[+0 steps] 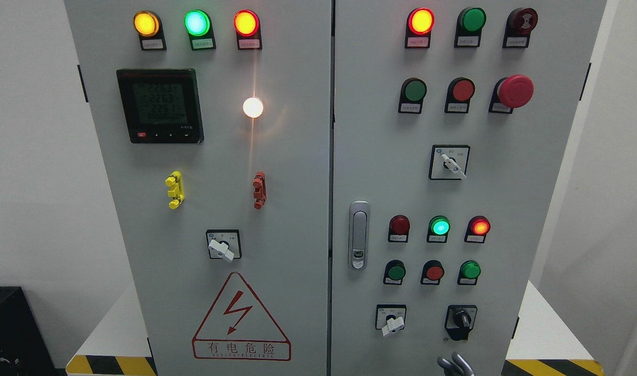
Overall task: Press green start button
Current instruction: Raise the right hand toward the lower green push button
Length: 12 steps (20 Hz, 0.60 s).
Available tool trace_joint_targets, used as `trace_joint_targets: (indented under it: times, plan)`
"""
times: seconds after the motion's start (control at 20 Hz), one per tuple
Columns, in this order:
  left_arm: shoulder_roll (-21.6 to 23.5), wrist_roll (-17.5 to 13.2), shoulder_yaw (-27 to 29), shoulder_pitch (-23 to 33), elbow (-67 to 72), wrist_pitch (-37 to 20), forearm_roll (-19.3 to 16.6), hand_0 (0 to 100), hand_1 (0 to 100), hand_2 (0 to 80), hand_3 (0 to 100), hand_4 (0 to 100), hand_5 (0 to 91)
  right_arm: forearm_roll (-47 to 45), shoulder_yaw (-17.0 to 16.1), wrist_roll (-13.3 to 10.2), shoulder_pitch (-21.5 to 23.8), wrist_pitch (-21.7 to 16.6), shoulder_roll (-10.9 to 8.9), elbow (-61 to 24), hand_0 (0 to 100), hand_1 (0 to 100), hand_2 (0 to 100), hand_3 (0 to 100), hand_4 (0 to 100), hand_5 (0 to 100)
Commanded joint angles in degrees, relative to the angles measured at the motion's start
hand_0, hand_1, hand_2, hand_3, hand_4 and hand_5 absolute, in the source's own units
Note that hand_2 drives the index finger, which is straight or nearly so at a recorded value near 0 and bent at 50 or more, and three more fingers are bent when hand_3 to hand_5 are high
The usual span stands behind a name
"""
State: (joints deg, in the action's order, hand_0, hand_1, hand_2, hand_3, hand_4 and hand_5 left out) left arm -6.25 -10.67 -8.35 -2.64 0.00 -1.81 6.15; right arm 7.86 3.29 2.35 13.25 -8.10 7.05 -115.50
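Cabinet: a grey two-door cabinet (276,209) fills the frame, its doors covered with lamps, buttons and switches.
Green buttons: on the right door, one green button (415,90) sits at upper right beside a red button (463,90); two more, (396,272) and (470,270), sit in the lower right row.
Robot hand: only grey fingertips (454,364) show at the bottom edge, right of the middle, below the black knob (461,318); I cannot tell which arm it belongs to, nor whether it is apart or together.
Contact: it touches no button.
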Motion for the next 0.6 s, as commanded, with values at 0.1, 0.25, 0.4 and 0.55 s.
trace_joint_targets:
  times: [0.1, 0.25, 0.4, 0.55]
  plan:
    - [0.0, 0.0, 0.0, 0.0, -1.6, 0.0, 0.0, 12, 56, 0.0, 0, 0, 0.0, 18.3, 1.5, -1.8, -2.9, -0.4, 0.25, -1.3, 0, 31, 0, 70, 70, 78]
    - [0.0, -0.1, 0.0, 0.0, -1.6, 0.0, 0.0, 12, 56, 0.0, 0, 0, 0.0, 27.9, 2.5, -2.3, -4.1, -0.9, 0.34, -1.5, 0, 32, 0, 77, 77, 87]
    - [0.0, 0.0, 0.0, 0.0, -1.6, 0.0, 0.0, 12, 56, 0.0, 0, 0, 0.0, 40.9, 3.6, -6.6, -5.5, -1.7, 0.34, -1.4, 0, 33, 0, 84, 82, 94]
    - [0.0, -0.1, 0.0, 0.0, -1.6, 0.0, 0.0, 12, 56, 0.0, 0, 0, 0.0, 48.0, 4.0, -8.1, -6.2, -1.5, 0.43, -1.4, 0, 31, 0, 90, 85, 99]
